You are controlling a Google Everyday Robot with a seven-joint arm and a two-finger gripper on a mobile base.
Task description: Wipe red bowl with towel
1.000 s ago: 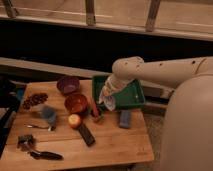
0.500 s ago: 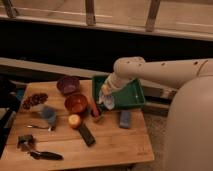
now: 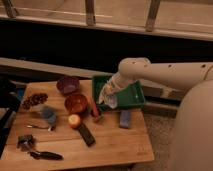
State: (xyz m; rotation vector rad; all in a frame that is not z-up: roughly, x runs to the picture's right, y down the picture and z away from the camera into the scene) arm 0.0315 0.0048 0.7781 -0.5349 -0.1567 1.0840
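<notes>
One white robot arm reaches in from the right, over a wooden table. Its gripper hangs low over the left end of the green tray. The jaws are pinched tight on the towel, which dangles under them as a small pale bunch. The red bowl sits on the table just to the left of the gripper, near the towel but not touching it. It stands right way up and its inside shines. Behind it, close by, is a dark purple bowl. A thin red thing sits between the red bowl and the tray; I cannot tell what it is. In front of the red bowl lies a round yellow-orange fruit, and beside that a long black bar. A blue block lies in front of the tray. Farther left are a blue cup, a heap of dark red bits and a spoon. At the near left corner lie a small dark lump and a black tool.
</notes>
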